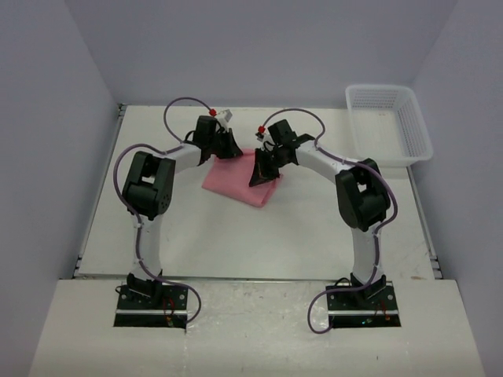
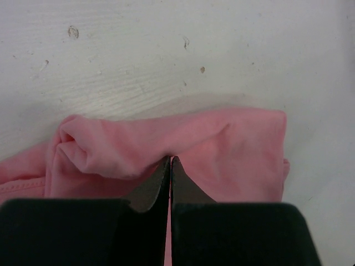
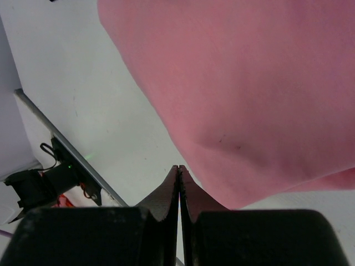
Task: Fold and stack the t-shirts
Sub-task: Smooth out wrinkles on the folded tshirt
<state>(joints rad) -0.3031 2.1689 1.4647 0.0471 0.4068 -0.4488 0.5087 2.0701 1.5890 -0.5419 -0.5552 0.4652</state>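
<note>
A salmon-pink t-shirt (image 1: pixel 236 185) lies folded into a small bundle at the middle of the white table. My left gripper (image 1: pixel 229 149) is at its far left corner. In the left wrist view the left gripper (image 2: pixel 170 159) is shut, with the creases of the t-shirt (image 2: pixel 233 149) puckering in to its tips. My right gripper (image 1: pixel 262 174) is over the shirt's right side. In the right wrist view the right gripper (image 3: pixel 179 167) is shut and empty, its tips over the t-shirt (image 3: pixel 249 83), near its edge.
A white plastic mesh basket (image 1: pixel 414 126) stands at the far right corner of the table (image 1: pixel 236 243). Grey walls close in the table on three sides. The arm bases are at the near edge.
</note>
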